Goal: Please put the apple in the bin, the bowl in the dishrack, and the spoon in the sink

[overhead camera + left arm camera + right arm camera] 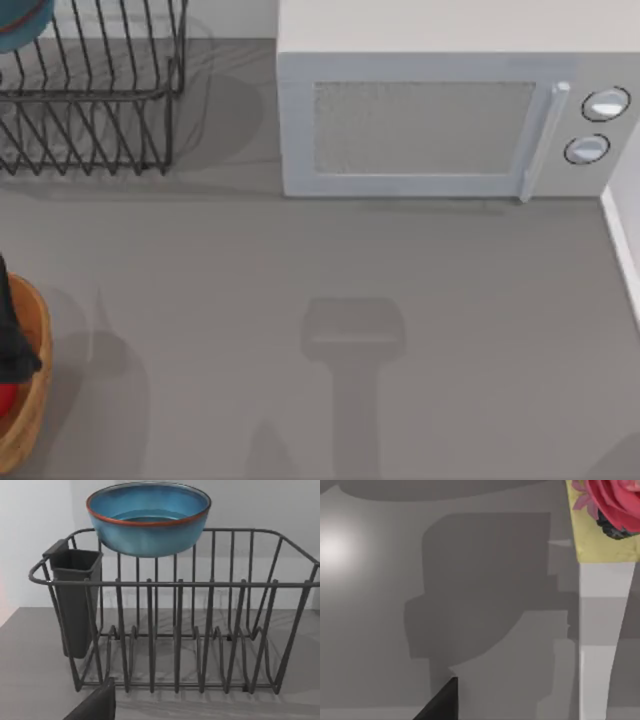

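nearest the lens: in the left wrist view a dark part of the left hand juts in at the lower left of the frame; you cannot tell how far it is open or whether it has hold of anything.
bowl: teal-blue, sitting high at the far top rail of the dishrack, upper centre of the frame; whether it rests on the wires or hangs above them is unclear.
apple: a red sliver inside the bin, lower left edge of the top view, so that step looks done.
step in hand: the bowl, judged nearly finished or just placed.
next move: you'd want the spoon found and carried to the sink.
right hand: a dark corner low in the right wrist view; state cannot be told.
hidden: the bin and the bowl are cut off by the top view's left edge; the microwave fills its upper right.
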Motion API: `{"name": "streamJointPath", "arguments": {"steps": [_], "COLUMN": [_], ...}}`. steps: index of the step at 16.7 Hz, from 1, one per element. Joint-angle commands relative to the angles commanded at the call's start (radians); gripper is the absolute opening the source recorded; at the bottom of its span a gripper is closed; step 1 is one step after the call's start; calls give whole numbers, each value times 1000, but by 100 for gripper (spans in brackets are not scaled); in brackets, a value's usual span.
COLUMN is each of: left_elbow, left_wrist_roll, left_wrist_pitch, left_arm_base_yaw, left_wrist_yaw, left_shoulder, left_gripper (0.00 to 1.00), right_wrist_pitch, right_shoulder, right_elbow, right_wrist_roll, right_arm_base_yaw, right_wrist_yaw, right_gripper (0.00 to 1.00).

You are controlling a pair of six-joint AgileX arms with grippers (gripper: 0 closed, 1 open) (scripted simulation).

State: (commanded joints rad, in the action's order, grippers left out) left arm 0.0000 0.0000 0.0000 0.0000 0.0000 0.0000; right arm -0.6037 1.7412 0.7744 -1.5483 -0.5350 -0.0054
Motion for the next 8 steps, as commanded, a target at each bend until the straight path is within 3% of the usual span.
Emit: {"name": "streamJointPath", "arguments": {"steps": [4,8], "left_elbow": [0,0], "left_wrist_roll": [0,0], "left_wrist_pitch": [0,0], "left_arm_base_yaw": [0,0], "left_wrist_yaw": [0,0], "left_shoulder": [0,0], "left_gripper": [100,100], "right_wrist_pitch": [0,0], "right_shoulder": [0,0], "right_elbow": [0,0], "right_wrist_roll": [0,0], "right_arm_base_yaw": [0,0], "right_wrist_yaw": [0,0], "right_gripper": [2,0]}}
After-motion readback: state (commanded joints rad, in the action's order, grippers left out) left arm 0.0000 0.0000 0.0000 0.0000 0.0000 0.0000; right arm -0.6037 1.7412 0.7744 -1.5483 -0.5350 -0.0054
